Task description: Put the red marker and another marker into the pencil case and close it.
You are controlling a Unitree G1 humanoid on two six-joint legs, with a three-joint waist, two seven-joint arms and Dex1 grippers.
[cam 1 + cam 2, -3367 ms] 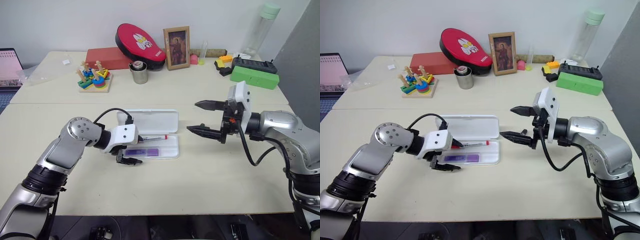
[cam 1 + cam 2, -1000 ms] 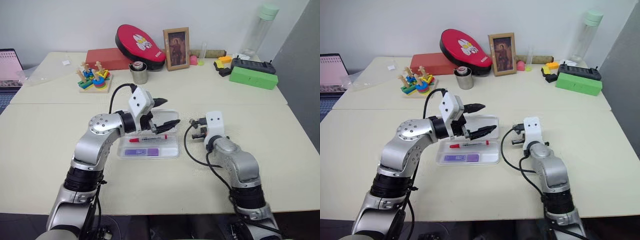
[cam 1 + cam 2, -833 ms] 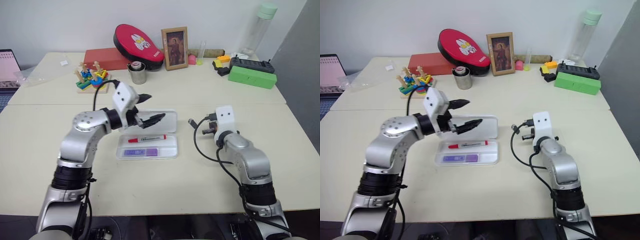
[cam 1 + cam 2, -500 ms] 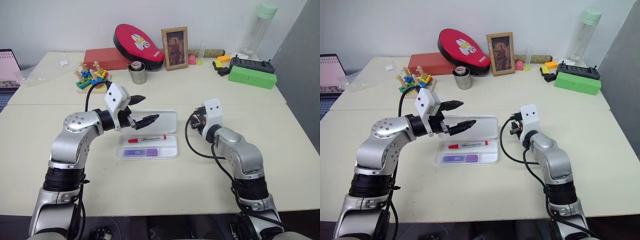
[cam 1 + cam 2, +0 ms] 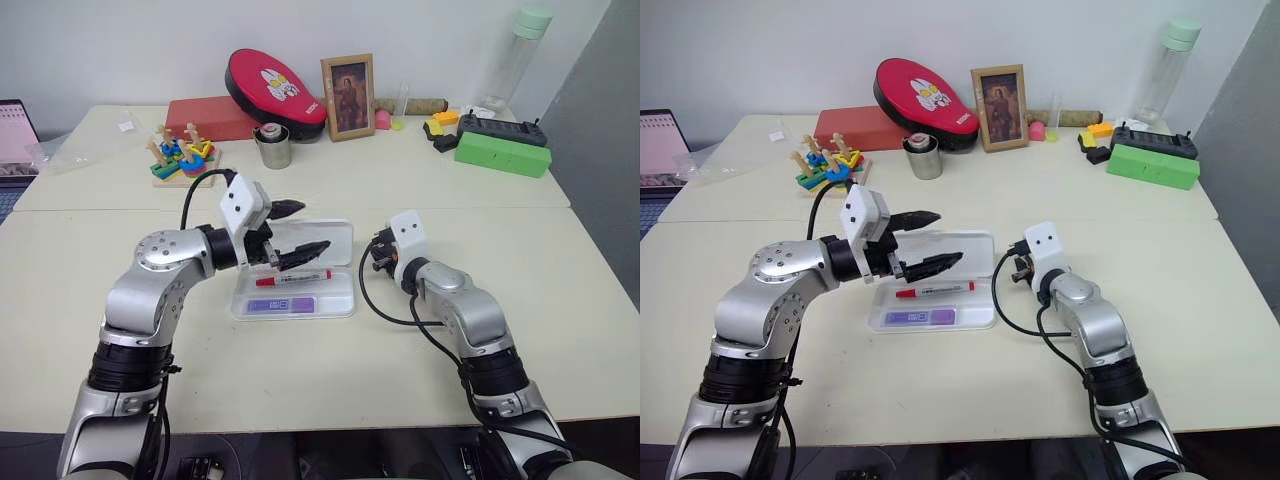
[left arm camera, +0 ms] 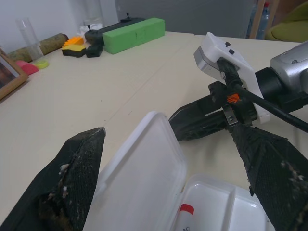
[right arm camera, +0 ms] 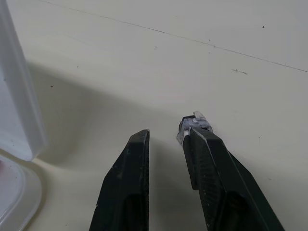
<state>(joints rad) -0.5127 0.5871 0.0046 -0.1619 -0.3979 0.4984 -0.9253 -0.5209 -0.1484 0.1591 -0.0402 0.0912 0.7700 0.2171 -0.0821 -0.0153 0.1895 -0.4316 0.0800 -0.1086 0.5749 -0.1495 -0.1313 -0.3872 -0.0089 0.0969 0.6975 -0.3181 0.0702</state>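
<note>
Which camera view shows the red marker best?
The left eye view: the red marker lies whole in the open pencil case. The right eye view shows it equally. The left wrist view shows one red end; the right wrist view shows the case's edge.

White pencil case (image 5: 340, 240) at frame centre holds the red marker (image 5: 293, 279), white-barrelled with red cap, and a purple marker (image 5: 283, 304). Cream tabletop (image 5: 300, 360); red oval case (image 5: 277, 85) upper centre, green box (image 5: 503, 154) upper right.

White pencil case (image 5: 340, 300) lies open, holding red marker (image 5: 293, 279) and purple marker (image 5: 283, 303).
</note>
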